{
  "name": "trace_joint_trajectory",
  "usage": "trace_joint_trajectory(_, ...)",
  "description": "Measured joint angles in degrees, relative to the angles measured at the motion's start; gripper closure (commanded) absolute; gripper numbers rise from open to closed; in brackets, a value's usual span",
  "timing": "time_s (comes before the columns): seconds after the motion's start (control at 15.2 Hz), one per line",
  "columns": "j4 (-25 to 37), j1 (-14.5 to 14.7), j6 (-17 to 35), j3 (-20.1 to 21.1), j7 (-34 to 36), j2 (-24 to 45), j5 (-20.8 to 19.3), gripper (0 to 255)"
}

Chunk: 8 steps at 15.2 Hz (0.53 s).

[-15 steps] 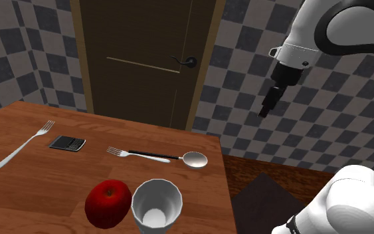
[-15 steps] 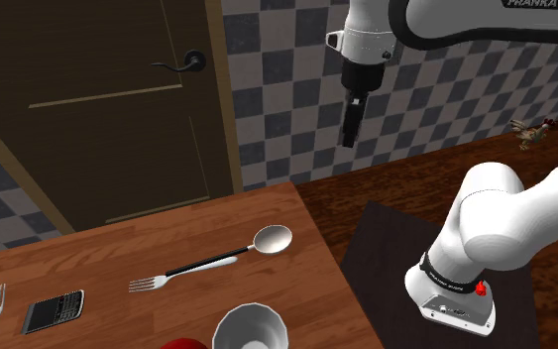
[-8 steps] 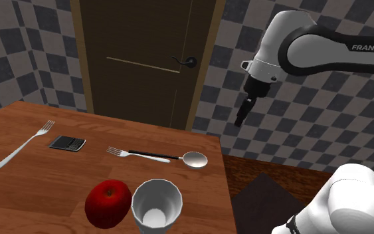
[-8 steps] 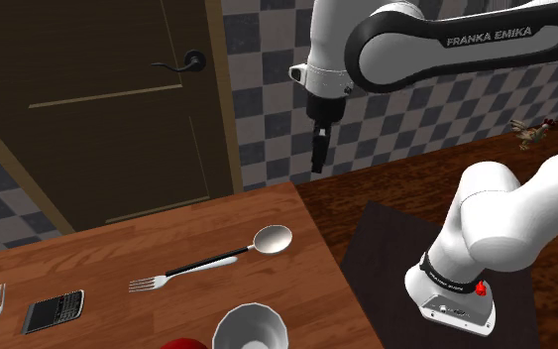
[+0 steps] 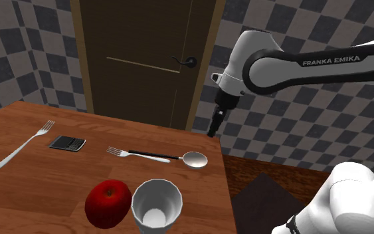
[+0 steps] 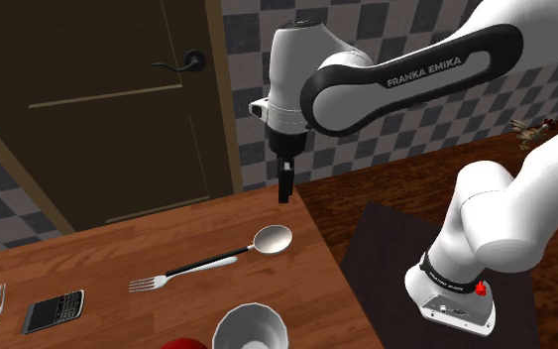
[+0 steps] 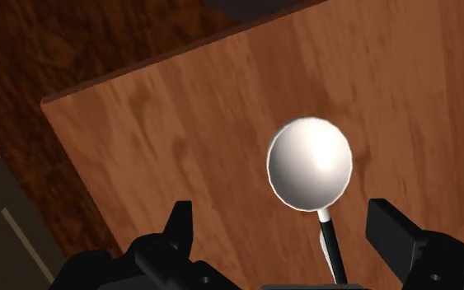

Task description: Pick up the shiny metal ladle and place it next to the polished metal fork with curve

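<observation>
The ladle lies near the right edge of the wooden table, round pale bowl to the right and dark handle pointing left. A small fork lies along its handle end. A longer, curved metal fork rests at the table's left. My gripper hangs in the air above the table's far right corner, fingers pointing down. In the wrist view the gripper stands open above the ladle bowl, touching nothing. From the second exterior view the gripper is above the ladle.
A black phone lies between the two forks. A red apple and a white cup stand at the near edge. A brown door and checkered walls rise behind the table. Its right edge drops to wooden floor.
The arm has swung toward the shoulder view's left and lower, bringing the gripper from beside the wall to above the table's far right corner, over the ladle bowl. Nothing on the table moved.
</observation>
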Motion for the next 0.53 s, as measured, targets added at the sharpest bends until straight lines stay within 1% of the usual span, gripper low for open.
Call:
trace_joint_trajectory(0.26,1.1,2.3,6.6,0.9,-3.6,6.8,1.8,0)
trace_joint_trajectory(0.53,4.2,4.6,11.7,2.4,-6.6,14.0,3.5,0)
